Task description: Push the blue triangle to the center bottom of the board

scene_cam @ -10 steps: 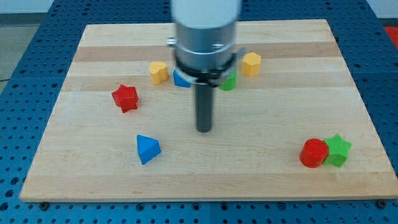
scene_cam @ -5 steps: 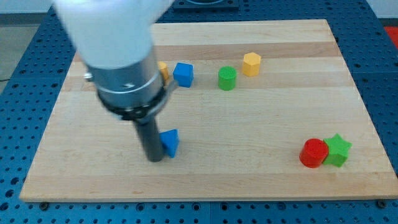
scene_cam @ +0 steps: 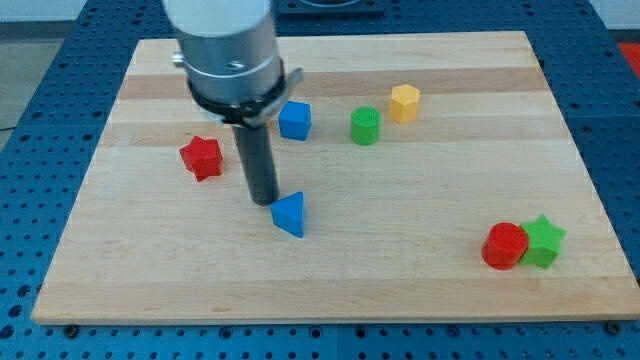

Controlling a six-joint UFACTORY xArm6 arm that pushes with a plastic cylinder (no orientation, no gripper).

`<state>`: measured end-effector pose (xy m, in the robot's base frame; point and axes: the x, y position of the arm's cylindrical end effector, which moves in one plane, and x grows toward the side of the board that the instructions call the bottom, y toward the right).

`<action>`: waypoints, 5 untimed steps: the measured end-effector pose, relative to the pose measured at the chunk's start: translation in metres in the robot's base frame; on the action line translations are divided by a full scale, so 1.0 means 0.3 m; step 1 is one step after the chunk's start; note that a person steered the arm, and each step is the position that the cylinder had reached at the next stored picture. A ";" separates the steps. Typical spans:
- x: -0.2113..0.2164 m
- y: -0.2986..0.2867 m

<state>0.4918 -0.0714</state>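
The blue triangle lies on the wooden board, a little left of the board's centre and in its lower half. My tip stands just to the upper left of the triangle, very close to it or touching its left corner. The dark rod rises from there to the grey arm body, which hides part of the board's upper left.
A red star lies left of my tip. A blue cube, a green cylinder and a yellow hexagon stand in a row above. A red cylinder and green star touch at lower right.
The blue triangle has slid right from the lower left to near the centre. My tip swung left behind it, then moved up and right with it. The yellow block is now hidden.
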 end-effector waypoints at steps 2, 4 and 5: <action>0.151 0.079; 0.191 0.020; 0.173 -0.298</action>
